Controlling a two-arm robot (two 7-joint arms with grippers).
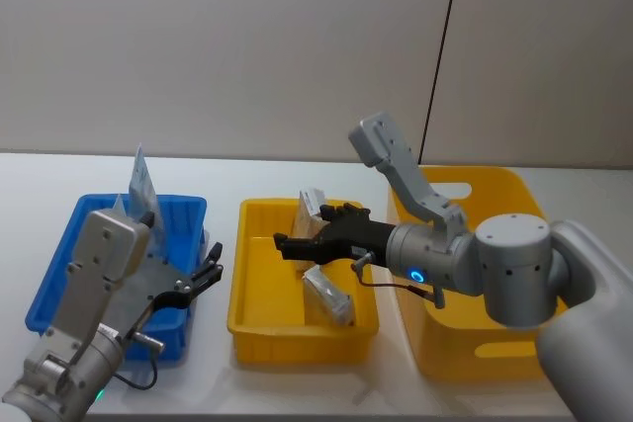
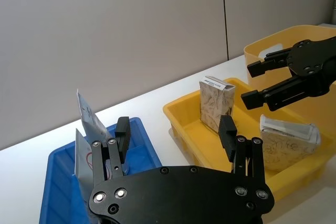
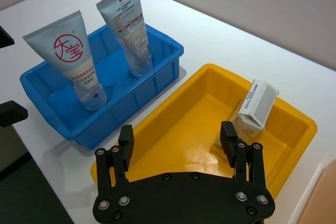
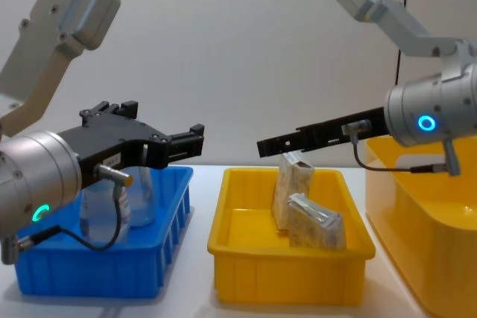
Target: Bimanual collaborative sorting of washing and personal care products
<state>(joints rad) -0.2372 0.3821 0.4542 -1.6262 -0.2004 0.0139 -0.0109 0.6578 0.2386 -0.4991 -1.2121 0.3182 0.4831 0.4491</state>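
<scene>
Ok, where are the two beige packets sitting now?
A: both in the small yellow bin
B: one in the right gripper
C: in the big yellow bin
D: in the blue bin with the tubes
A: the upright packet and the second packet beside it are both inside the small yellow bin, and the right gripper hangs open and empty above it.

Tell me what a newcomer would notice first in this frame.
A pale-blue tube with a red logo and a second tube stand in the blue bin on the robot's left. In the small yellow bin at centre, an upright packet stands beside a lying packet. The left gripper hangs open by the blue bin, the right gripper open above the yellow one.
</scene>
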